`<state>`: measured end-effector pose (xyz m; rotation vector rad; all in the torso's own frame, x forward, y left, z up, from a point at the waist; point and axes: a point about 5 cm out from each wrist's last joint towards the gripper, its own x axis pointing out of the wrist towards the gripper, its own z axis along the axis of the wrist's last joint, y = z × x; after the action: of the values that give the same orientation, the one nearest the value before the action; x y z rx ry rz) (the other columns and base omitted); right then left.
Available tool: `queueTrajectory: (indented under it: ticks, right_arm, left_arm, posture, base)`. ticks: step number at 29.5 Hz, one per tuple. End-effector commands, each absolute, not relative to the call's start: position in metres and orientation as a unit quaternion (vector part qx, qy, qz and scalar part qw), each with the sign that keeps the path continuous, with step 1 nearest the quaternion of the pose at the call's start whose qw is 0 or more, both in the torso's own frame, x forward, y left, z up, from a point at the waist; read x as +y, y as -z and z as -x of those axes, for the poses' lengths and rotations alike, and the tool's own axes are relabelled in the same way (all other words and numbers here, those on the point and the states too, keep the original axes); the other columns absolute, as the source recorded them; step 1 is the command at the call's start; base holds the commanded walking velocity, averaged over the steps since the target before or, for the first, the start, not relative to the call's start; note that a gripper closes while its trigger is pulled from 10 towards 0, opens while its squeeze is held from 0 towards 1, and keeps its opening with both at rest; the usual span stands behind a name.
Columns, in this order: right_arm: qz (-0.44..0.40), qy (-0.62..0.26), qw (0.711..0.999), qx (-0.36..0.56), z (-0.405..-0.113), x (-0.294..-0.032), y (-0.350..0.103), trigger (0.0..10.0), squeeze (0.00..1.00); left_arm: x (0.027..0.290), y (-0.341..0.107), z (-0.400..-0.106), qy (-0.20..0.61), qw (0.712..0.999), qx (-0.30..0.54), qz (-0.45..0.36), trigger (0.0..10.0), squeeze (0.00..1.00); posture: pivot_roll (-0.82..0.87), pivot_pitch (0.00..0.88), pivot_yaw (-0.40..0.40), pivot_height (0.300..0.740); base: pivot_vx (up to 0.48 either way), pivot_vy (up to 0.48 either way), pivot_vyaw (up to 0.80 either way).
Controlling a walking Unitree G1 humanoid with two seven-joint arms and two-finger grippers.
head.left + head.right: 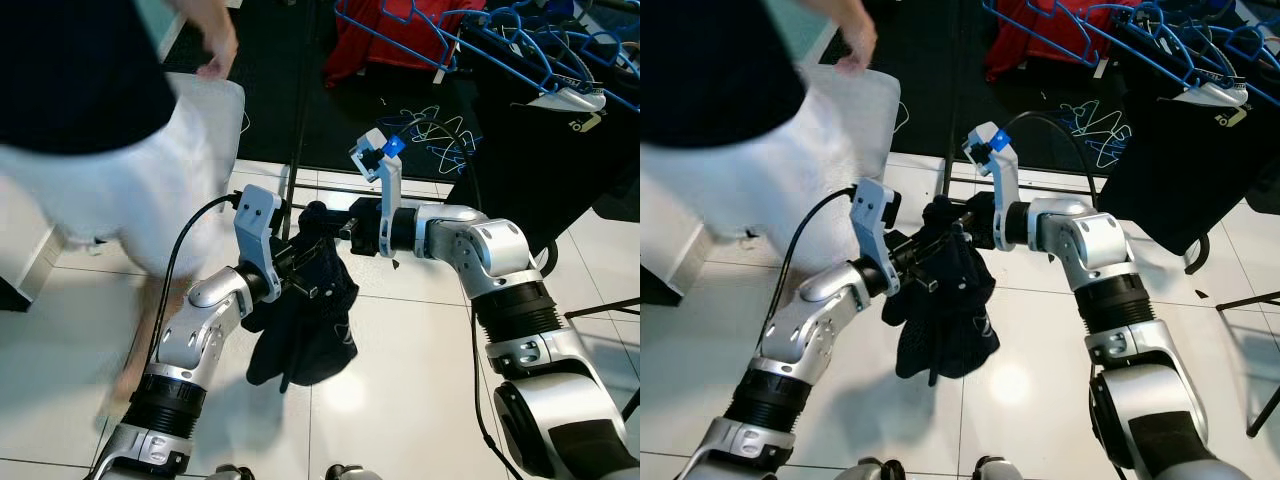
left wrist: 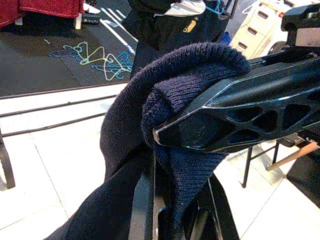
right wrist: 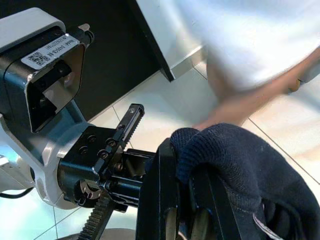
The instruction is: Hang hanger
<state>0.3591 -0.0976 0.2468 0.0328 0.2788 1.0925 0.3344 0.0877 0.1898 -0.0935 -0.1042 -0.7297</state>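
At the centre of the left eye frame, a dark navy knitted garment hangs between the two arms, above the white tiled floor. The left gripper grips its upper folds from the lower left, fingers pinched tight on the wool. The right gripper meets it from the right, its fingers clamped over a fold at the garment's top. A person in white shorts stands blurred at the upper left. Blue hangers crowd a rack at the upper right, and more hangers lie on the dark mat below.
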Motion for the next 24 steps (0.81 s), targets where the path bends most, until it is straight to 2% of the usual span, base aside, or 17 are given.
queueTrajectory:
  ticks: [1, 8, 9, 10, 12, 13, 21, 22, 24]
  right_arm:
    - [-0.011, -0.527, 0.841, 0.12, -0.357, -0.099, -0.251, 0.0, 0.0]
    - [-0.012, -0.53, 0.839, 0.121, -0.357, -0.098, -0.251, 0.0, 0.0]
    - [-0.015, -0.538, 0.835, 0.119, -0.355, -0.097, -0.251, 1.0, 0.0]
    - [-0.022, -0.547, 0.828, 0.121, -0.352, -0.096, -0.25, 4.7, 0.14]
    - [-0.022, -0.547, 0.828, 0.121, -0.352, -0.096, -0.25, 4.7, 0.14]
    - [-0.022, -0.554, 0.823, 0.126, -0.35, -0.095, -0.248, 10.0, 1.0]
    - [-0.015, -0.561, 0.817, 0.134, -0.346, -0.094, -0.244, 10.0, 1.0]
    - [-0.009, -0.546, 0.828, 0.126, -0.348, -0.095, -0.24, 10.0, 0.0]
    - [-0.029, -0.496, 0.863, 0.085, -0.353, -0.106, -0.242, 10.0, 0.0]
  left_arm:
    - [0.084, -0.183, -0.333, 0.366, 0.929, -0.037, 0.038, 0.0, 0.0]
    - [0.085, -0.186, -0.335, 0.356, 0.933, -0.039, 0.04, 0.0, 0.0]
    - [0.087, -0.187, -0.336, 0.348, 0.936, -0.041, 0.04, 0.0, 0.0]
    - [0.089, -0.189, -0.336, 0.344, 0.937, -0.042, 0.041, 0.0, 0.0]
    - [0.089, -0.189, -0.336, 0.344, 0.937, -0.042, 0.041, 0.0, 0.0]
    - [0.09, -0.19, -0.337, 0.341, 0.938, -0.044, 0.04, 0.0, 0.0]
    - [0.093, -0.193, -0.337, 0.339, 0.939, -0.047, 0.04, 0.0, 0.0]
    - [0.097, -0.196, -0.338, 0.332, 0.941, -0.05, 0.04, 0.0, 0.0]
    - [0.105, -0.197, -0.339, 0.318, 0.946, -0.048, 0.036, 0.0, 0.0]
  posture:
    - [-0.11, 0.236, -0.107, 0.74]
    - [-0.11, 0.24, -0.109, 0.74]
    - [-0.11, 0.24, -0.103, 0.74]
    - [-0.1, 0.238, -0.1, 0.74]
    - [-0.1, 0.238, -0.1, 0.74]
    - [-0.1, 0.236, -0.093, 0.74]
    - [-0.09, 0.231, -0.089, 0.74]
    - [-0.08, 0.227, -0.076, 0.74]
    - [-0.06, 0.213, -0.067, 0.74]
  base:
    - [0.0, 0.0, 0.0]
    - [0.0, 0.0, 0.0]
    - [0.0, 0.0, 0.0]
    - [0.0, 0.0, 0.0]
    - [0.0, 0.0, 0.0]
    - [0.0, 0.0, 0.0]
    - [0.0, 0.0, 0.0]
    - [0.0, 0.0, 0.0]
    - [0.0, 0.0, 0.0]
